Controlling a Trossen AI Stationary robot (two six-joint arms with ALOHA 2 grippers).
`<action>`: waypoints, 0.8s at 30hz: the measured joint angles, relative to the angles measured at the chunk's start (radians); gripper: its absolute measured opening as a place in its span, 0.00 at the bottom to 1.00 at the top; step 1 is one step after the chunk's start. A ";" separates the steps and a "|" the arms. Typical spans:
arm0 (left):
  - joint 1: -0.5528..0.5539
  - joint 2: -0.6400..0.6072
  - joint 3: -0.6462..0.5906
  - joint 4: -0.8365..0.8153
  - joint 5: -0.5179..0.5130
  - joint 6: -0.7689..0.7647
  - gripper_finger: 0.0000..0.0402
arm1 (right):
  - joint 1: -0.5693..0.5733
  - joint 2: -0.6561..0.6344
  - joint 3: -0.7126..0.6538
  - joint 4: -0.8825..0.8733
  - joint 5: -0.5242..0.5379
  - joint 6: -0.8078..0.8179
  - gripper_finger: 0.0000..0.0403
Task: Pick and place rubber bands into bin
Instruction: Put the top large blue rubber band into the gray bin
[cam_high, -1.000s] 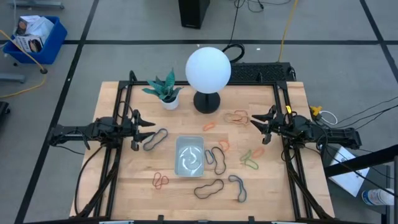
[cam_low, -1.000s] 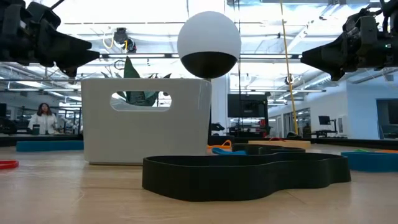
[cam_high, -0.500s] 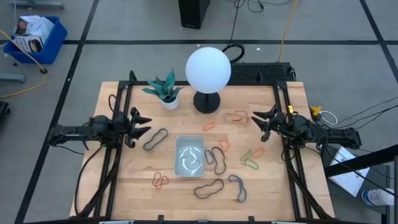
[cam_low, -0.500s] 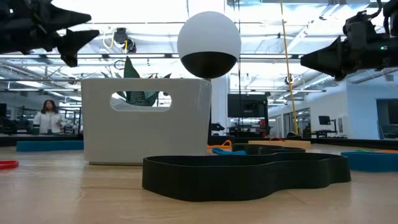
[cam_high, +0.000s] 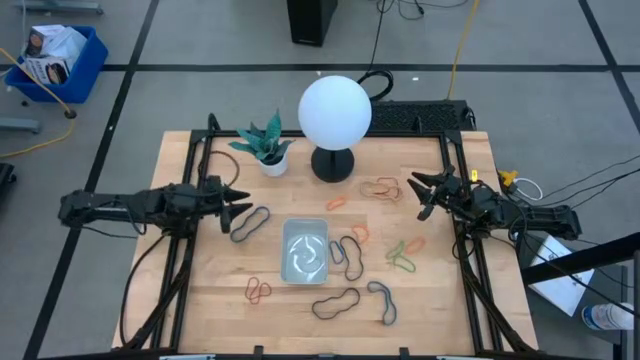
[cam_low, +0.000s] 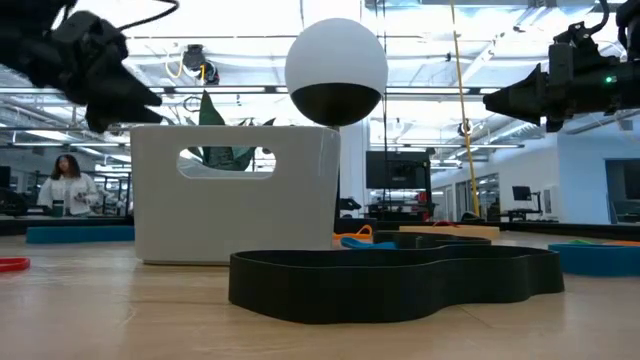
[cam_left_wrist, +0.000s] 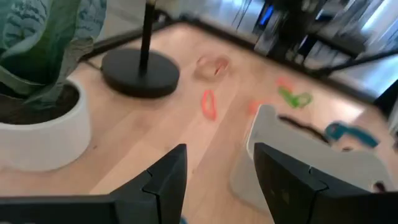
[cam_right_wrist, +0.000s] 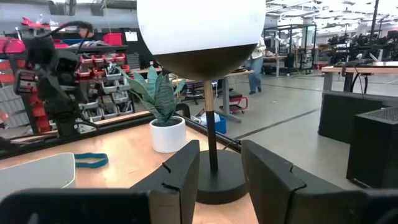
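1 bin (cam_high: 305, 250), 1 globe lamp (cam_high: 335, 112), 1 potted plant (cam_high: 266, 146), 2 arms.

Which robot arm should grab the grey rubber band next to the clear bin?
Probably the left: the left gripper hangs open right beside the grey rubber band, left of the bin. The right gripper is across the table.

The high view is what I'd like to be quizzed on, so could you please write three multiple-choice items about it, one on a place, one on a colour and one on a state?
1. Where is the bin?
A. near the table's middle
B. under the lamp
C. beside the right gripper

2. What colour is the band lying toward the front edge, left of the bin?
A. blue
B. red
C. green

3. How does the left gripper stand?
A. shut on a band
B. open, empty
C. inside the bin

Answers: 1 A, it lies centrally between the arms. 2 B, a red loop shows there. 3 B, its fingers are spread with nothing between.
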 joint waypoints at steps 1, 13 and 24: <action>0.000 0.048 0.048 -0.042 -0.002 -0.003 0.48 | 0.000 0.000 0.000 0.000 0.000 -0.004 0.28; 0.013 0.622 0.521 -0.647 0.033 -0.274 0.48 | 0.000 0.000 0.000 0.000 0.000 -0.059 0.28; 0.132 0.962 0.544 -0.727 0.145 -0.309 0.48 | 0.000 0.000 0.000 -0.001 0.003 -0.082 0.28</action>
